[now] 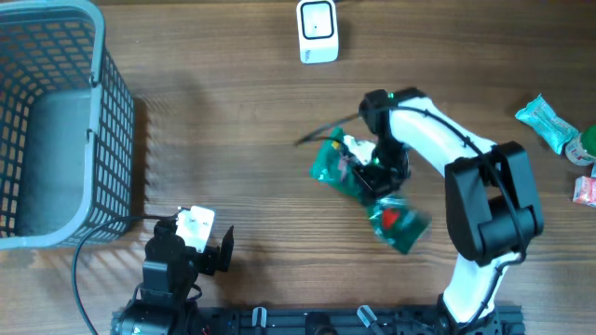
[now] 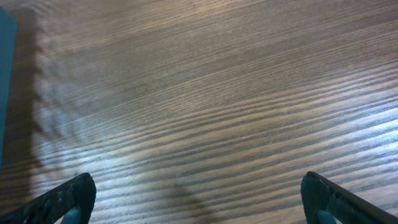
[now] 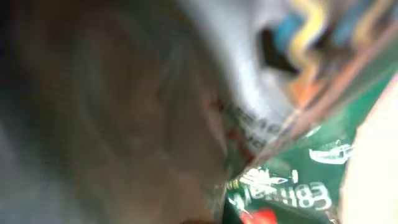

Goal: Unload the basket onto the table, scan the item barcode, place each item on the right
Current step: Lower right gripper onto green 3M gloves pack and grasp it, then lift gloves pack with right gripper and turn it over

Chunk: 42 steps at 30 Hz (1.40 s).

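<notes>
**Right fingers on the green packet; barcode not yet shown to the scanner**

Right fingers (image 1: 374, 177): together, pinched on the film of the green packet (image 1: 328, 163), as far as the overhead view shows. The right wrist view is filled with that packet's crumpled film, hard against the lens.

Left fingers (image 2: 68, 200): apart, with nothing between them and bare desk (image 2: 199, 93) beneath. They sit on the near side of the scanner (image 1: 318, 31), off to its left.

Position: the packet is nearer the arm bases than the scanner, slightly to the scanner's right and well apart from it. You cannot tell whether it has left the desk.

Judgement: the step in hand is grip and lift.
- Confirm the pinch bites a seam or edge, not a slick face.
- Raise slowly, because a limp pack will droop.
- The lower green part is the packet's own end, farther from the scanner. Expect it to ride up too.
- Find the barcode panel first, since no view shows it.
- Present that face flat and taut to the scanner window, with the fingers clear of the code.

Writing: white lettering on green (image 3: 292, 194), inverted and blurred, is not readable. The small print on the silver band is also unreadable.
</notes>
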### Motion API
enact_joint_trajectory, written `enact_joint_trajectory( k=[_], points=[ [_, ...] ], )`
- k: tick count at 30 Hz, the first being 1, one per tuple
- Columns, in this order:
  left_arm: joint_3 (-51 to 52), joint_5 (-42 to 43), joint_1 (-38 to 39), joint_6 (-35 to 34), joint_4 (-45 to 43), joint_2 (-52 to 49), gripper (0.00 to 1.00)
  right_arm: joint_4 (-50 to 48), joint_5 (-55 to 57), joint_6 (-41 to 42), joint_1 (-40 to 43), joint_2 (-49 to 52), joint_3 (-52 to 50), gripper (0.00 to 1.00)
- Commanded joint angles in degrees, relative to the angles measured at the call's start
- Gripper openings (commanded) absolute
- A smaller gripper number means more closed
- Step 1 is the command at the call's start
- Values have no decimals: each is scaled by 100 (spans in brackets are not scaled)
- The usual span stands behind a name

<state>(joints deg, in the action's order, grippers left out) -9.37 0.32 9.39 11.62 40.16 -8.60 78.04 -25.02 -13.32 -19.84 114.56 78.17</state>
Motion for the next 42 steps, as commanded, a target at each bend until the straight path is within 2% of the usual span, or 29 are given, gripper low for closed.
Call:
enact_joint_trajectory(
  k=[1,3,5,10,13,14,17,21,25,31,33,37,39,42],
  points=[
    [13,28,15,-52,-4,28,100,807,-3344,-684,-22,-4,520,4],
    [13,28,15,-52,-4,28,100,979,-3790,-1565,-31,-2,479,4],
    [13,28,15,-52,-4,28,100,850,-4876,-2332,-136,-2,474,5],
    [13,28,15,-50,-4,28,100,-898,-5792,-3180,-793,-2,341,4],
    [13,28,15,-52,-4,28,100,-1598,-5685,-3150,-1126,0,273,4],
    [13,28,15,-52,-4,28,100,-1751,-5525,-3034,-1220,0,271,4],
    [13,28,15,-52,-4,28,100,-2465,-4133,-1668,-1434,35,269,4],
    [13,28,15,-52,-4,28,100,-2535,-3875,-1506,-1438,35,269,4],
    [13,28,15,-52,-4,28,100,-2896,-4385,-1473,-1438,35,-278,4],
    [13,28,15,-52,-4,28,100,-2942,-6153,-1073,-949,35,-444,4],
    [13,28,15,-52,-4,28,100,-3117,-6118,-481,-863,35,-472,4],
    [13,28,15,-52,-4,28,100,-3995,-5735,-356,-1034,42,-1043,5],
    [13,28,15,-52,-4,28,100,-4478,-5429,26,-1036,42,-1351,5],
    [13,28,15,-52,-4,28,100,-4830,-5034,195,-1021,39,-1620,5]
  ],
)
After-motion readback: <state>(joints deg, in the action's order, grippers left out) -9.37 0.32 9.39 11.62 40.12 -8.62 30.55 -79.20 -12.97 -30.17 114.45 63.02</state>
